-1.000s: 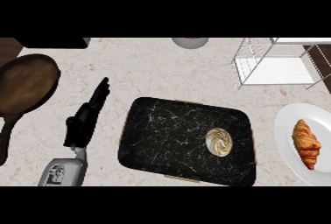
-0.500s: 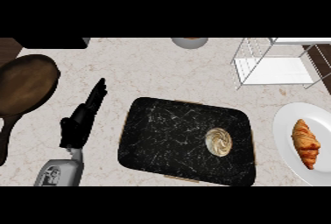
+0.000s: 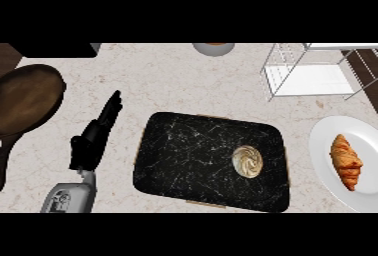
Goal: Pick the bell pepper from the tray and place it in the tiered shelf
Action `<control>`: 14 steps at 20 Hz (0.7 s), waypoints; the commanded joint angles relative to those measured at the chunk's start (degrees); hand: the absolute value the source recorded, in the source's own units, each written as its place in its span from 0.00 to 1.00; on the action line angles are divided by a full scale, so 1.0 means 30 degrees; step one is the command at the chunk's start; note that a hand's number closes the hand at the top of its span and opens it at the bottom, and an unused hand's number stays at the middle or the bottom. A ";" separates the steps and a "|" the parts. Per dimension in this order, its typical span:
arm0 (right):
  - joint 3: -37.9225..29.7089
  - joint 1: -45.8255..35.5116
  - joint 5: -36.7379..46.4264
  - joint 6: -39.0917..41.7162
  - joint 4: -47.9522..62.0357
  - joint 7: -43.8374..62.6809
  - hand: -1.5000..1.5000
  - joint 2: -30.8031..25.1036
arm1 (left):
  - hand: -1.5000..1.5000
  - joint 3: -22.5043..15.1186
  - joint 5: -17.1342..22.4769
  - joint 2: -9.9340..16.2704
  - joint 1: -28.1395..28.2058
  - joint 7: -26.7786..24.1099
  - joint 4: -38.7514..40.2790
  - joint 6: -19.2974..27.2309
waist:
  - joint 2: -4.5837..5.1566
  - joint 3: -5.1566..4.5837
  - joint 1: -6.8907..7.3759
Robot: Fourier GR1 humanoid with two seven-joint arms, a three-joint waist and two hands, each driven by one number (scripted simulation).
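Note:
A black marbled tray [image 3: 192,150] lies in the middle of the counter. On its right part sits one small round cream-coloured thing with a swirled top [image 3: 247,161]; I see no other item on the tray. The white wire tiered shelf [image 3: 306,70] stands at the back right, and its lower level shows bare. My left hand [image 3: 92,142] is open just left of the tray, fingers straight and pointing up and to the right, touching nothing. My right hand does not show.
A white plate [image 3: 328,150] with a croissant [image 3: 345,161] lies at the right edge. A large brown pan [image 3: 29,97] sits at the left. A small bowl [image 3: 214,48] is cut off by the top edge.
The left hand has swayed very slightly beside the tray. Nothing else has moved.

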 commanded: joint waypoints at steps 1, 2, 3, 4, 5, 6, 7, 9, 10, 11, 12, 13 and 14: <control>-0.1453 0.1189 -0.0928 0.1263 -0.1337 0.2430 0.00 -0.2010 | 0.50 -0.0053 -0.0121 0.0035 0.0297 0.0182 -0.0225 0.0066 | -0.0067 0.0009 -0.0234; -0.1275 0.1313 -0.0807 0.1384 -0.1088 0.3067 0.00 -0.2134 | 0.50 -0.0188 -0.0207 -0.0038 0.0760 0.0338 -0.0893 0.0198 | -0.0019 0.0009 0.0009; -0.1834 0.2007 -0.1389 0.3065 -0.1026 0.3869 0.00 -0.2990 | 0.50 0.0251 0.0215 0.0206 0.0904 -0.0250 -0.0208 -0.0131 | -0.0077 0.0004 -0.0303; -0.2213 0.2751 -0.1860 0.4018 -0.1144 0.3657 0.00 -0.3671 | 0.50 0.0068 -0.0154 0.0046 0.0896 -0.0506 -0.0001 0.0181 | -0.0053 0.0011 -0.0349; -0.2096 0.2480 -0.1775 0.4514 -0.1021 0.4453 0.00 -0.4390 | 0.50 0.0303 -0.0007 0.0124 -0.0257 0.0308 -0.0001 0.0171 | -0.0015 0.0006 -0.0257; -0.2950 0.4154 -0.2419 0.5514 -0.1451 0.4290 0.00 -0.4590 | 0.50 0.0551 0.0214 0.0307 -0.0068 0.0451 -0.0143 0.0051 | -0.0105 0.0022 -0.0635; -0.3430 0.5159 -0.2878 0.6276 -0.2380 0.4425 0.00 -0.4886 | 0.50 0.0691 0.0411 0.0361 0.0299 0.0455 -0.0654 0.0034 | -0.0158 0.0024 -0.0665; -0.4634 0.6042 -0.4026 0.7996 -0.2203 0.4390 0.00 -0.6135 | 0.50 0.0094 -0.0435 -0.0164 0.0116 -0.0324 0.0462 0.0610 | -0.0077 0.0018 -0.0681; -0.5644 0.7643 -0.4522 0.8387 -0.2198 0.3291 0.00 -0.5988 | 0.50 0.0449 -0.0036 0.0029 -0.0075 0.0660 -0.0650 0.0572 | -0.0105 0.0044 -0.0669; -0.5356 0.8083 -0.4333 0.9009 -0.2362 0.3361 0.00 -0.6376 | 0.50 0.0888 0.0418 0.0545 -0.0778 0.0378 0.0390 -0.0143 | -0.0022 0.0023 -0.0553; -0.6869 0.8941 -0.5079 0.9635 -0.1538 0.2110 0.00 -0.7176 | 0.50 0.0534 0.0042 0.0176 -0.0416 0.0600 -0.0216 0.0356 | -0.0038 0.0045 -0.0581; -0.6591 0.9567 -0.5142 1.0611 -0.2206 0.2578 0.00 -0.7230 | 0.50 0.0118 -0.0138 -0.0054 0.0178 0.0025 -0.0131 0.0305 | -0.0039 0.0027 -0.0480; -0.8033 1.0689 -0.5964 1.1350 -0.1788 0.1313 0.00 -0.7194 | 0.50 0.0542 0.0118 0.0563 0.0691 -0.0777 0.0437 -0.0224 | -0.0053 0.0040 -0.0686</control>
